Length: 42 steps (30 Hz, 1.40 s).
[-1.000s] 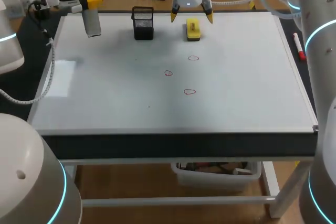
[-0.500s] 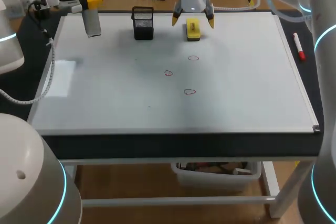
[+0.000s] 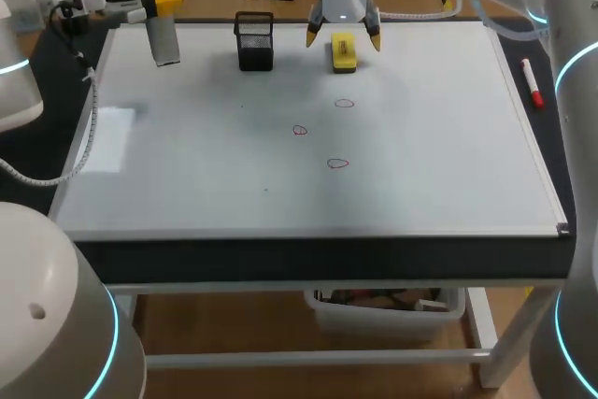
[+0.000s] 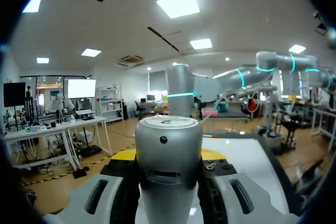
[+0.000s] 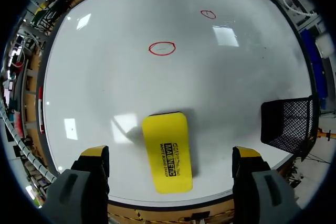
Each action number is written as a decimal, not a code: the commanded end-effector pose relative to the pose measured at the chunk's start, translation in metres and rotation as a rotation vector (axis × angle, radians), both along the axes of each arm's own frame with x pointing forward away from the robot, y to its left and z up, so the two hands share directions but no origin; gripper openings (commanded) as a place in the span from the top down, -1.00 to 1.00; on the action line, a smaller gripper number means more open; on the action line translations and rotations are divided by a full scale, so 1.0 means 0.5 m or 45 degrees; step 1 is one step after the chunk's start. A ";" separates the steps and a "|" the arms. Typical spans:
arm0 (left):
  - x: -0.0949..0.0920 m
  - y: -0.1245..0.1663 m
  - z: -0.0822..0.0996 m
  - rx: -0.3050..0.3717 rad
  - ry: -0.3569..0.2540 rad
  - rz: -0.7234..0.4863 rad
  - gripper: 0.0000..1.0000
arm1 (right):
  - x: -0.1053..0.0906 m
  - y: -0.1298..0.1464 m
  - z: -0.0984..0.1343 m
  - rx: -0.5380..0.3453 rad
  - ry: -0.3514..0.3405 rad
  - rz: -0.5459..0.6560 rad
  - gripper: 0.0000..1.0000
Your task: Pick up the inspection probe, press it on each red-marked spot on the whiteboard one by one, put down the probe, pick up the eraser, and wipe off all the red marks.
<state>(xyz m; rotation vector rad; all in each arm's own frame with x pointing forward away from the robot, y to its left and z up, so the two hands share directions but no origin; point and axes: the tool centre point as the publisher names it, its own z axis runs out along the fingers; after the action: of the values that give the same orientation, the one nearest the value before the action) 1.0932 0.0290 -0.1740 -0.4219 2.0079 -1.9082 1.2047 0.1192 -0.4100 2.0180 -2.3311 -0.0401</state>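
The yellow block eraser [image 3: 343, 53] lies flat on the glossy whiteboard [image 3: 187, 156], close to its far edge and a little right of the middle. The right gripper [image 3: 343, 33] hangs directly over it with its fingers spread wide. From its wrist camera, one yellow tip [image 5: 94, 153] stands to each side of the eraser, with bare board between and neither touching it. Well to the left of the eraser, also near the far edge, stands one black wire-mesh holder [image 3: 254, 42], a wide gap of board between the two. Nearer the front there are three red ring marks: one [image 3: 344, 104] close in front of the eraser, a second [image 3: 299, 130] further forward and leftward, and a third [image 3: 337, 163] nearest the front. The marks are well apart from each other, with wide open board all round, especially towards the front and left edges. One red-and-white marker pen [image 3: 533, 84] lies off the board, on the dark strip along its right edge. At the far left corner, the left gripper [image 3: 161, 7] is clamped on the single silver cylindrical probe [image 3: 164, 42], holding it above the board's edge.
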 end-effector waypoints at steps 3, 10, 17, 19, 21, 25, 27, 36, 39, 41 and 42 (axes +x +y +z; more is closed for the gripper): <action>0.001 0.000 -0.001 -0.004 -0.005 -0.001 1.00 | 0.036 0.007 -0.033 0.007 0.096 0.009 -0.44; 0.001 0.000 -0.001 -0.004 -0.005 -0.001 1.00 | 0.037 0.008 -0.039 0.009 0.113 0.027 0.67; 0.001 0.000 -0.001 -0.004 -0.005 -0.001 1.00 | 0.030 0.000 -0.038 0.007 0.126 0.021 1.00; 0.001 0.000 -0.001 -0.004 -0.005 -0.001 1.00 | 0.026 -0.004 -0.037 0.006 0.131 0.018 1.00; 0.001 0.000 -0.001 -0.004 -0.005 -0.001 1.00 | 0.019 -0.008 -0.030 -0.008 0.158 0.033 1.00; 0.001 0.000 -0.001 -0.004 -0.005 -0.001 1.00 | 0.001 -0.026 -0.003 -0.015 0.137 0.060 1.00; 0.001 0.000 -0.001 -0.004 -0.005 -0.001 1.00 | -0.012 -0.041 0.011 -0.019 0.127 0.057 1.00; 0.001 0.000 -0.001 -0.004 -0.005 -0.001 1.00 | -0.100 -0.127 0.055 -0.039 0.086 -0.055 1.00; 0.001 0.000 -0.001 -0.004 -0.005 -0.001 1.00 | -0.135 -0.157 0.064 -0.052 0.075 -0.112 1.00; 0.001 0.000 -0.001 -0.004 -0.005 -0.001 1.00 | -0.158 -0.176 0.068 -0.066 0.066 -0.151 1.00; 0.001 0.000 -0.001 -0.004 -0.005 -0.001 1.00 | -0.169 -0.185 0.071 -0.073 0.059 -0.173 1.00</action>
<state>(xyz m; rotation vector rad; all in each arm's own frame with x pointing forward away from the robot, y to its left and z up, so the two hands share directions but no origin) 1.0931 0.0290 -0.1740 -0.4220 2.0079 -1.9082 1.1628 0.0396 -0.4003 1.7516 -2.3273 -0.1735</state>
